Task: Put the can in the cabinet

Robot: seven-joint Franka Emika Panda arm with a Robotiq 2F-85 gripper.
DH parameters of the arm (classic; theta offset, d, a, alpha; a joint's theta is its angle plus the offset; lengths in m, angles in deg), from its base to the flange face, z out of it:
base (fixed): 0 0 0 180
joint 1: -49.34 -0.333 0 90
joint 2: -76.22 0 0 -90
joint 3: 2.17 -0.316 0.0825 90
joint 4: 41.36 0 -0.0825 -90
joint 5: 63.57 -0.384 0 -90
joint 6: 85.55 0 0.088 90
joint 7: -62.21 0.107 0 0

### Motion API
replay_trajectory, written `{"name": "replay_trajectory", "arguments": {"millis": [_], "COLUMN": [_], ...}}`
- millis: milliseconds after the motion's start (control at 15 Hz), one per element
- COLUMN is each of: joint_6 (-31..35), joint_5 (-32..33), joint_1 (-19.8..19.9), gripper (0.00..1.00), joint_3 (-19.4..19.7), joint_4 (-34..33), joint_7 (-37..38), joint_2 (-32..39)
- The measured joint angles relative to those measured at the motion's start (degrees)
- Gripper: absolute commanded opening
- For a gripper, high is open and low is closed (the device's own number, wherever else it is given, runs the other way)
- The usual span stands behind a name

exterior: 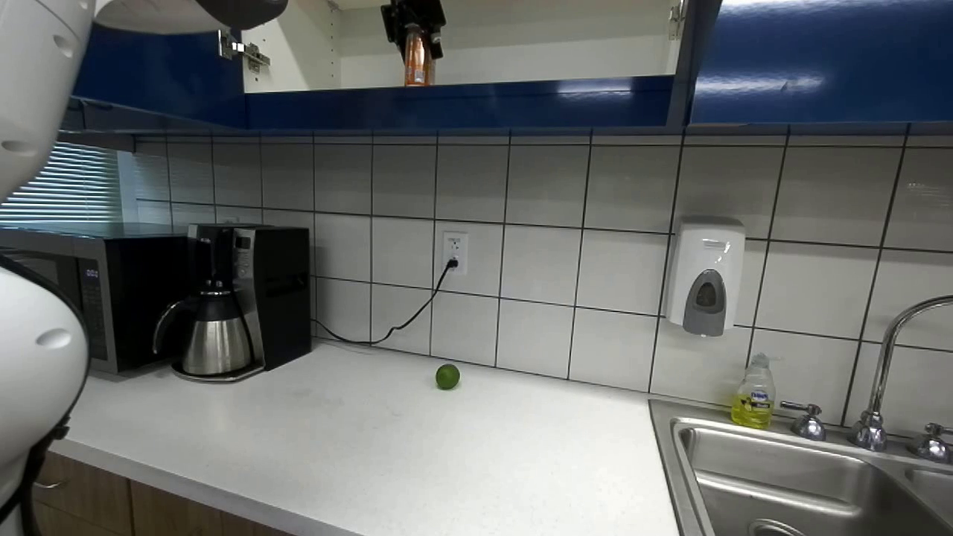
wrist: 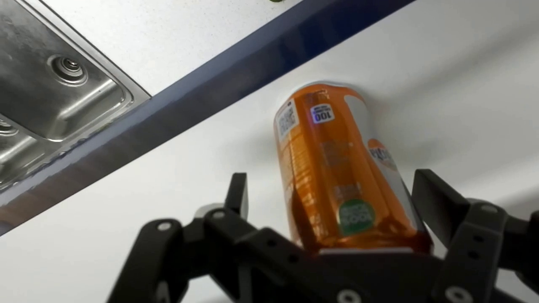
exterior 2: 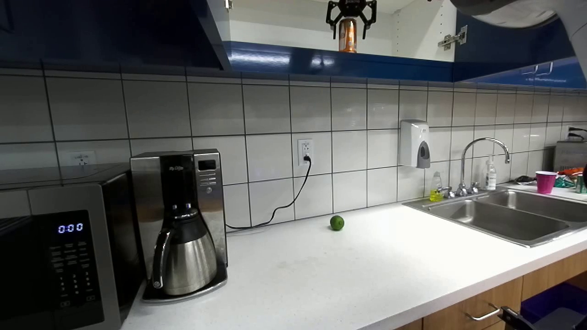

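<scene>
The orange can [exterior: 418, 61] stands upright on the white floor of the cabinet [exterior: 461, 106], just behind its blue front edge. The can [exterior 2: 347, 35] and the cabinet [exterior 2: 321, 60] show in both exterior views; the edge hides the can's foot. My gripper [exterior 2: 349, 36] points down from above with its fingers spread on either side of the can. In the wrist view the gripper [wrist: 331, 181] is open around the can [wrist: 337, 160]. A gap shows between the can and the left finger; the right finger is very close, and I cannot tell if it touches. The palm hides the can's top.
The cabinet's blue door [exterior: 164, 78] stands open beside the opening, with metal hinges [exterior 2: 453, 40]. Below are a white counter [exterior: 417, 447], a green ball [exterior: 447, 377], a coffee maker [exterior 2: 183, 229], a microwave [exterior 2: 64, 247] and a sink [exterior: 774, 476].
</scene>
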Motion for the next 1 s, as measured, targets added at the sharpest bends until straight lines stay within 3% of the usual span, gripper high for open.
{"name": "replay_trajectory", "arguments": {"millis": [1000], "joint_6": [0.13], "joint_5": [-0.38], "joint_1": [0.56], "gripper": [1.00], "joint_3": [0.01], "joint_4": [-0.01], "joint_7": [-7.25], "joint_2": [-1.80]}}
